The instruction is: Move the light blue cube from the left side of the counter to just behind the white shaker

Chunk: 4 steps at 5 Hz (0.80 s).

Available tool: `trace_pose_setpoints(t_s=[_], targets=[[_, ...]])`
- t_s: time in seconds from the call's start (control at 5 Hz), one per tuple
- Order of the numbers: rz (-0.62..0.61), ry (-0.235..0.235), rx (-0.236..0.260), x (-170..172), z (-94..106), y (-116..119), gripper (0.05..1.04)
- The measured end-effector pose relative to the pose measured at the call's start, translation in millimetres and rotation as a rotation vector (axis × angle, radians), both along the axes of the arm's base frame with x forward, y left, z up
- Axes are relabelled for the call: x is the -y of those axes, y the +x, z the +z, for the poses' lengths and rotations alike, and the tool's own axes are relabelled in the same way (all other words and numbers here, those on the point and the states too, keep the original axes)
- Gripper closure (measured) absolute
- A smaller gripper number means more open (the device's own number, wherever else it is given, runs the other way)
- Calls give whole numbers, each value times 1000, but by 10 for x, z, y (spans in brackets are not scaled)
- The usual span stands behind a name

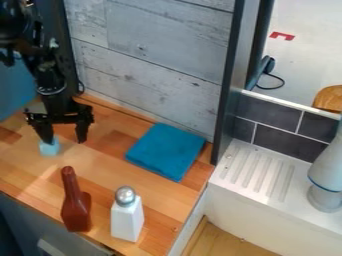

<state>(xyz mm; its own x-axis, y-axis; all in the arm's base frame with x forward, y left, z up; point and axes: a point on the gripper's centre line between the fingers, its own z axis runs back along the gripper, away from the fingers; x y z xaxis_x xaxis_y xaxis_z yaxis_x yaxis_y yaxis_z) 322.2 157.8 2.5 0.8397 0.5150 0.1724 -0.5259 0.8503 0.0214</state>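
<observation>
From where I'm standing, the black gripper (65, 142) hangs low over the wooden counter (100, 170), over at the upper left, with its two fingers pointing down and spread well apart. It doesn't have hold of anything between them. The small light blue block (49, 148) sits on the counter right at the tip of the left-hand finger, as I see it, so it is off to one side of the opening rather than in the middle of it. The finger's tip overlaps the block's top edge from here, and I can't tell whether the two actually touch. The other finger is well apart from the block, over wood.

Off to the right of the gripper, a folded blue cloth (165, 151) lies flat on the counter near the whitish plank wall (160, 45). Closer to me, by the counter's front edge, a reddish-brown bottle (77, 210) with a long neck stands below the block, and just beside it, on the right, stands a white shaker (127, 218) with a silvery, rounded top.

Past a dark upright post (234, 75) there's a white ridged surface (257, 170) with dark grey tiles (284, 130) behind it. A pale grey object (326, 175) with a thin blue line around it stands at the far right.
</observation>
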Motion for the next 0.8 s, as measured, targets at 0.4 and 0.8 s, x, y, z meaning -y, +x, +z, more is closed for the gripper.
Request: trace_pose_setpoints(t_s=[0.4,0.8], targets=[[-4,75,-41,-86,9,-56,82],[-17,94,-50,-114,8,-66,82]])
